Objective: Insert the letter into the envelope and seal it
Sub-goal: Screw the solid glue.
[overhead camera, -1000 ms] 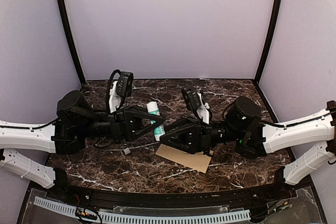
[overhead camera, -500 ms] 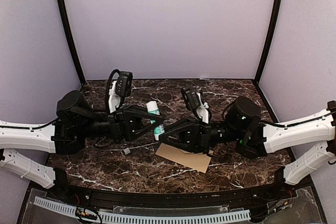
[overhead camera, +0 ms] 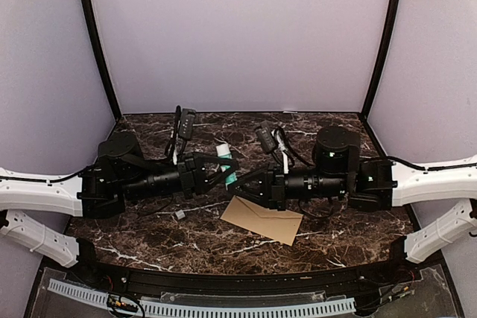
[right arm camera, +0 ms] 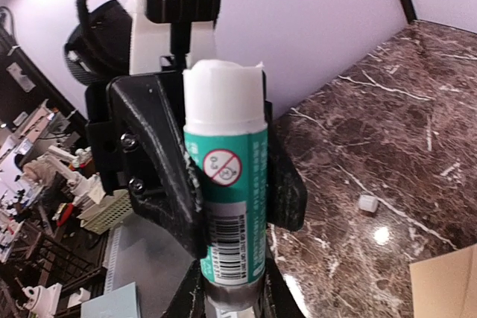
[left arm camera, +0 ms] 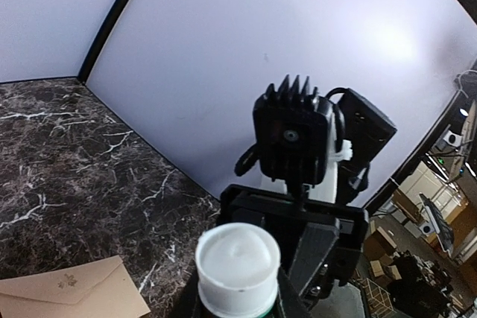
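Top external view has the left gripper [overhead camera: 221, 171] clamped narrowly round the middle of a glue stick [overhead camera: 225, 156] and the right gripper [overhead camera: 244, 184] closed on its barcode end, both above the desk [overhead camera: 149, 236]. Any pull or twist should run along the stick's axis, with the left grip firm. The envelope [overhead camera: 261, 219] lies flat beneath the right gripper, untouched; no letter shows.

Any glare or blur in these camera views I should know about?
Left wrist: the glue stick end nearest the lens looks soft, and a bright hotspot sits on the wall. Right wrist: a small glare spot on the marble table; the label reads sharp. Top external: evenly lit, no strong glare.
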Available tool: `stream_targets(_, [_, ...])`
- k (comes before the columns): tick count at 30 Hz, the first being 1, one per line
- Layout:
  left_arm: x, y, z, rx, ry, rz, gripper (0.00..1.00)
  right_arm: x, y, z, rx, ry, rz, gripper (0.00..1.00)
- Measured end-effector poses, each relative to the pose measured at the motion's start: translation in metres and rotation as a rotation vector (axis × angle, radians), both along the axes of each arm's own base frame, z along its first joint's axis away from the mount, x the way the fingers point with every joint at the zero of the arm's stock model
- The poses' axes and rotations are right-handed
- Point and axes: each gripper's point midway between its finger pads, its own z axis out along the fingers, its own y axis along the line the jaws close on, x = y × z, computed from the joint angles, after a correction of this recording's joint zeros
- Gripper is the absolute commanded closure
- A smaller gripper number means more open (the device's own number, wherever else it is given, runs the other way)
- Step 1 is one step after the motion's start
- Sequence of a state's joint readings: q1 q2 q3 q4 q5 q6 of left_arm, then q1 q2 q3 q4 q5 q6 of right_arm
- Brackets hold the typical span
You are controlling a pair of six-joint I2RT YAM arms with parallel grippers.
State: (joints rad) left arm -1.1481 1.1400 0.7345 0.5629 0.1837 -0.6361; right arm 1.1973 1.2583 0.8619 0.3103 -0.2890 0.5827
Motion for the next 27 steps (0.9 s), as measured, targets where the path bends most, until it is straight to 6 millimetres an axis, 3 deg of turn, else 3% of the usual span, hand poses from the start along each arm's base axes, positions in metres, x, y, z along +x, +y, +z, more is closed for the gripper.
stream_targets(9, [0.049, -0.011, -0.05, 0.157, 0.105, 0.237, 1.0, 0.047, -0.009, -0.047, -0.352, -0.049, -0.245, 0.95])
stream_targets(18, [0.073, -0.011, -0.104, 0.264, 0.221, 0.376, 1.0, 0.066, -0.009, -0.098, -0.647, -0.102, -0.415, 0.95])
stream_targets(23, [0.077, -0.012, -0.111, 0.255, 0.265, 0.4, 1.0, 0.069, -0.01, -0.104, -0.709, -0.138, -0.481, 0.88])
stream_targets(27, [0.077, -0.014, -0.107, 0.232, 0.269, 0.395, 1.0, 0.07, -0.013, -0.099, -0.703, -0.15, -0.499, 0.72])
